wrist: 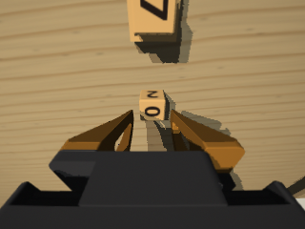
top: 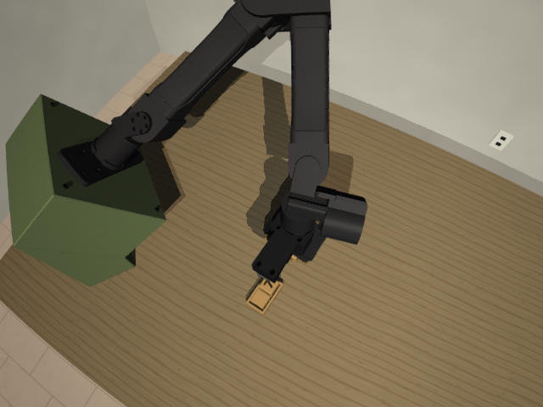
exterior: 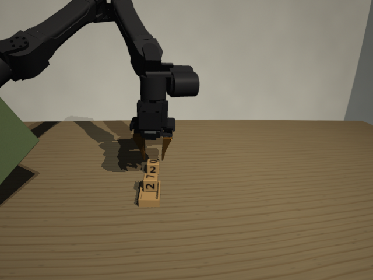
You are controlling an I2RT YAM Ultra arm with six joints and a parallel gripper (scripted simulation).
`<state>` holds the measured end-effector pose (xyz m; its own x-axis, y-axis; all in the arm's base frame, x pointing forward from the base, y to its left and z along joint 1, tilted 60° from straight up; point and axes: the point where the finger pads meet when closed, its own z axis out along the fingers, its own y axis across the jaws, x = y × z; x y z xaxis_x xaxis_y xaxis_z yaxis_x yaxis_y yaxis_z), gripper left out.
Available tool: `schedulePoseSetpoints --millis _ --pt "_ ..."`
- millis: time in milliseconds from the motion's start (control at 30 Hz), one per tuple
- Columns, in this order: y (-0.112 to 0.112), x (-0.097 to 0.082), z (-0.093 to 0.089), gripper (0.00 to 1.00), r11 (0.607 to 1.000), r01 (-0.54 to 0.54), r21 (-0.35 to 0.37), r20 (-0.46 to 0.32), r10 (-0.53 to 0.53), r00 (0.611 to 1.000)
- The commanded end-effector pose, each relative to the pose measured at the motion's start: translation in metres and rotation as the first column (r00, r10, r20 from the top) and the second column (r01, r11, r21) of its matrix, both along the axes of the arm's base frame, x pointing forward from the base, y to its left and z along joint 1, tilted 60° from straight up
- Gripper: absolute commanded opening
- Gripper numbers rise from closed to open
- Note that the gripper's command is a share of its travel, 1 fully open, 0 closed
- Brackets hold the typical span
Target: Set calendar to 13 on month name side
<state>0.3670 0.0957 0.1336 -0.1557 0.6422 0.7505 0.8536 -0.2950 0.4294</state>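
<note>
While my pincer (wrist: pixel 152 125) hangs half spread over the table (exterior: pixel 240 181), grasping nothing, its orange fingers point down either side of the loose cube (wrist: pixel 152 104) just below their tips. That cube rests on the table outside the tray, showing 0 and 2. Farther off sits the tray (exterior: pixel 148 199), holding the other cube (exterior: pixel 150 184), 7 on top.

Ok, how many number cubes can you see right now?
2. One cube stands in the tray, 7 on top. The other cube sits on the table just behind the tray, under the open hand. None seems hidden.
</note>
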Motion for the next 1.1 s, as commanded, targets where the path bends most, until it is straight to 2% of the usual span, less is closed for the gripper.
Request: schedulePoseSetpoints --millis 0,433,1067 --pt "-0.003 0.002 0.001 0.45 1.0 0.011 -0.005 0.005 -0.011 1.0" --pt "0.011 0.012 -0.009 0.45 1.0 0.011 -0.004 0.006 -0.011 1.0" --pt "0.015 0.015 -0.012 0.45 1.0 0.011 -0.004 0.006 -0.011 1.0"
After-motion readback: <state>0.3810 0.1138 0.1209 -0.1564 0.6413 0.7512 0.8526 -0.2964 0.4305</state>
